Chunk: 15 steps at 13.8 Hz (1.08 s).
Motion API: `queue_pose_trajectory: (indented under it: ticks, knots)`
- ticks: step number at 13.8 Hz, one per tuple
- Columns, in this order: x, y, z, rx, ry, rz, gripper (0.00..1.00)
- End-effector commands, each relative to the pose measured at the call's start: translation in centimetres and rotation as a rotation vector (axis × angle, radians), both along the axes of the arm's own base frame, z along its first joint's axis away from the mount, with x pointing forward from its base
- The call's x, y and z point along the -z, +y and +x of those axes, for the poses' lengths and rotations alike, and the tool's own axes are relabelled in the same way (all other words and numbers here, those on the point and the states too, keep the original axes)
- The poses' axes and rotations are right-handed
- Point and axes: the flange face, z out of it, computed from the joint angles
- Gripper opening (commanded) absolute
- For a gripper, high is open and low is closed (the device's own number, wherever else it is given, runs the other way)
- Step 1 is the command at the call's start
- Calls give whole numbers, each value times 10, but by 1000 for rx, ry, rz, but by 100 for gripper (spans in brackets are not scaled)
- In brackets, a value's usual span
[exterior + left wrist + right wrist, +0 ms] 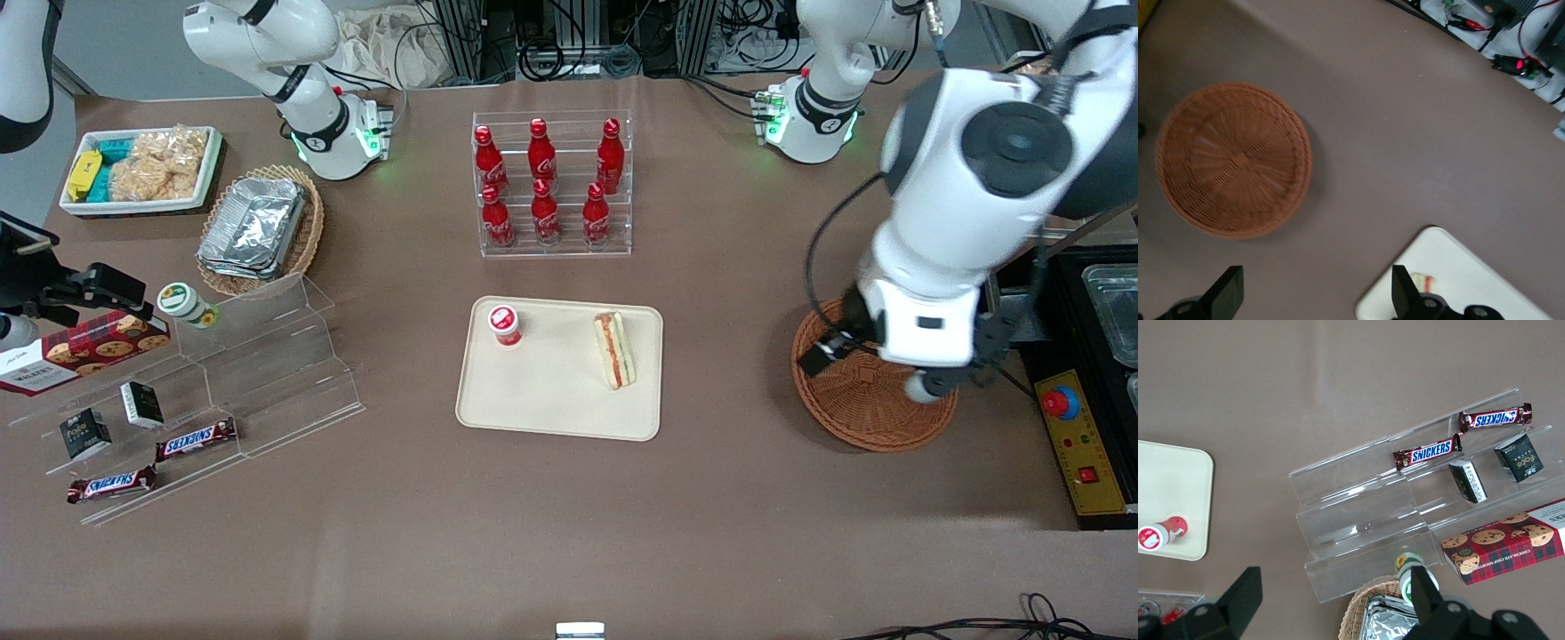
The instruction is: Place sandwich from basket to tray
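Note:
The sandwich [614, 349], a pale wedge with orange-red and green filling, lies on the cream tray [560, 400], on the side nearer the working arm. The round reddish-brown basket [867, 404] stands empty toward the working arm's end of the table, partly covered by the arm's wrist. In the left wrist view my gripper [1315, 297] is open with nothing between its fingers. It hangs over bare table between the basket [1235, 160] and a corner of the tray [1451, 267]. A sliver of the sandwich [1426, 283] shows past one finger [1403, 291].
A small red-capped bottle [504, 324] also stands on the tray. A clear rack of cola bottles [551, 182] is farther from the camera. A control box with a red button [1080, 444] sits beside the basket. Toward the parked arm's end are an acrylic shelf [267, 373] with snacks and a foil-container basket [258, 227].

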Motion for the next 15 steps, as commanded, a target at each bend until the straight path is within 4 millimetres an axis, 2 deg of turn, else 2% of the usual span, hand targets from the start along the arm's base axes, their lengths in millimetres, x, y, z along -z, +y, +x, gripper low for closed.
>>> queue_pose_trajectory:
  ticks: [1,3,6,9,13,15]
  knots:
    - [6,54,-12,122,54,5,100]
    - [9,87,-19,224,78,14,100]
    - [7,127,-37,406,109,23,100]
    - [3,158,-62,519,117,29,100]
    - [-9,171,-96,508,52,50,100]
    - [-8,175,-113,491,5,45,100]
